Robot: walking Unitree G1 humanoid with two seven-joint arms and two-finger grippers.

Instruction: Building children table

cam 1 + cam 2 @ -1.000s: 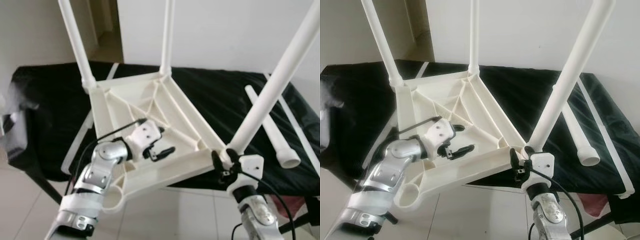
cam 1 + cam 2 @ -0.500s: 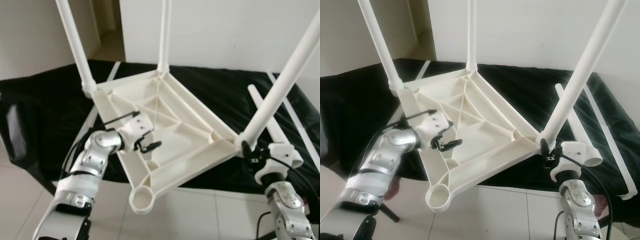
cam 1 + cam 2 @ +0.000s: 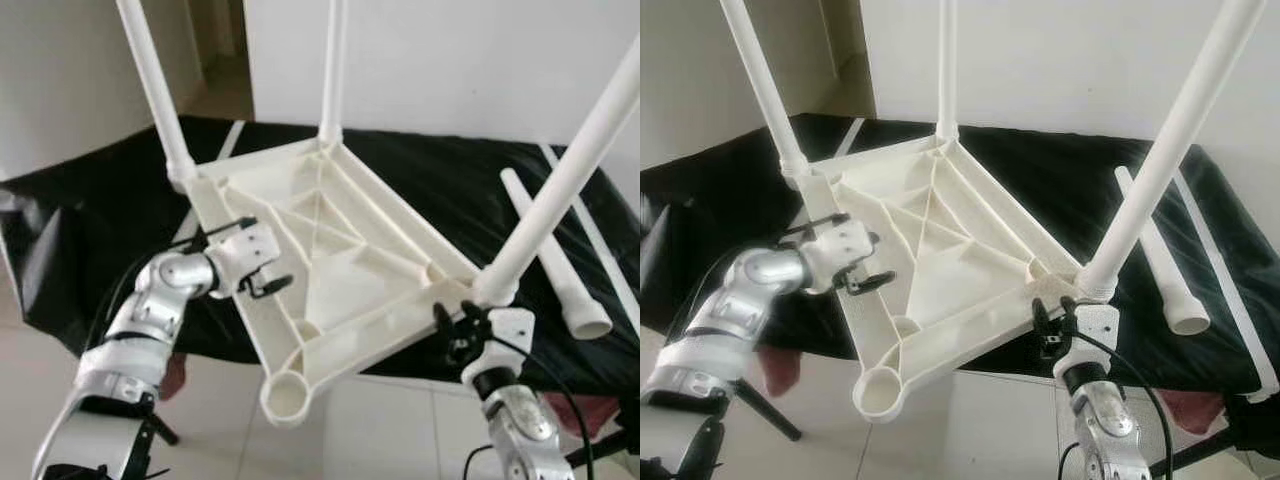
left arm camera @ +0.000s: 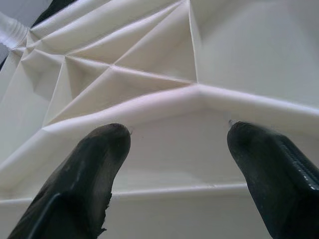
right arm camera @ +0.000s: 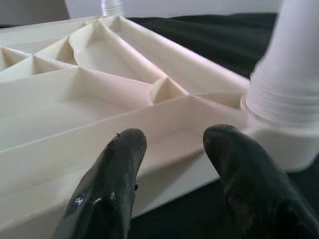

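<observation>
Left eye view: we poise our left gripper [image 3: 262,285] and right gripper [image 3: 452,333], both parted and empty, at adjacent edges of the inverted white tabletop [image 3: 330,250], probably to steady it while its near-corner socket [image 3: 285,388] awaits the loose leg [image 3: 555,265].

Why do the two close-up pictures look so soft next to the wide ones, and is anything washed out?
Left wrist view: the black fingers sit too near the lens, so they blur, and the white table underside glares. Right wrist view: the fingers and the leg base are soft. Eye views: mildly soft, with the bright wall washed out.
</observation>
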